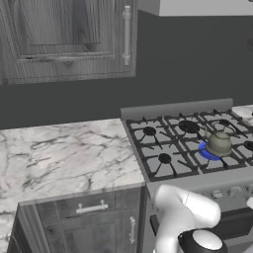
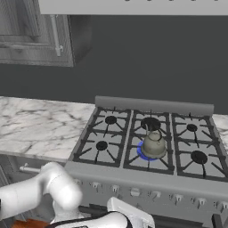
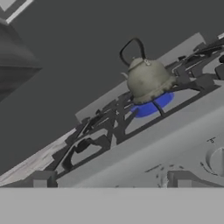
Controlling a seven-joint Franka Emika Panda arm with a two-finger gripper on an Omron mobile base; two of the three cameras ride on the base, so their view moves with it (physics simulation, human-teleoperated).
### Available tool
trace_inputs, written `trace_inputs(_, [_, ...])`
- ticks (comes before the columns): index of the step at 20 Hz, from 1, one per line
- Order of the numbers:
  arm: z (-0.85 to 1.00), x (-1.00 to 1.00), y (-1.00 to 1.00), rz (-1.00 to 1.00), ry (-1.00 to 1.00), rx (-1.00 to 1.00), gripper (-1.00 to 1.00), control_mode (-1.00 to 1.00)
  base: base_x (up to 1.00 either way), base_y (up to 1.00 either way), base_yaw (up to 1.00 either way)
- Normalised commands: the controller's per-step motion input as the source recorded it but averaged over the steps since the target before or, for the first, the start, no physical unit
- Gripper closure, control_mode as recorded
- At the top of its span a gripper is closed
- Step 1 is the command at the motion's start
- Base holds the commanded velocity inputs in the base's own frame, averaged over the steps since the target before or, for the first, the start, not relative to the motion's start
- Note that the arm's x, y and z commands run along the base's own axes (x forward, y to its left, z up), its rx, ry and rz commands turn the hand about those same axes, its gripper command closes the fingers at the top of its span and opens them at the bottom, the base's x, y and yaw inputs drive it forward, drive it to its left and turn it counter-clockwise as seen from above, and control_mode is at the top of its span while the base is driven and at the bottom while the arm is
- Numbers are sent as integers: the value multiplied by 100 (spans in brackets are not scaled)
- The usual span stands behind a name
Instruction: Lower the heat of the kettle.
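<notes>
Hidden: the stove (image 2: 147,173) knobs are small and blurred; the right stove edge is cut off in the left base view.
Kettle (image 2: 153,144): upright on the front middle burner over a blue flame (image 3: 151,105), handle arching up; spout hard to make out.
Gripper (image 3: 111,183): fingertips spread apart, pinching nothing, kettle at 1 o'clock in the hand view.
Counter (image 1: 64,153): at the stove's 9 o'clock.

Two base views looking forward and down from left and right, sharing the stove (image 1: 188,143) (image 2: 147,142). Hand view low, close at its front edge, tilted, facing the kettle (image 3: 148,79).
</notes>
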Motion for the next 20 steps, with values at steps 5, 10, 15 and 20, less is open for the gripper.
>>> trace_inputs(5, [-2,0,-15,0,-12,0,-100,-100,0,0,0])
trace_inputs(10, [0,2,1,0,-1,0,-100,-100,0,0,0])
trace_inputs(15, [0,2,18,0,0,0,-100,-100,0,0,0])
trace_inputs(20, [-5,0,15,0,0,0,-100,-100,0,0,0])
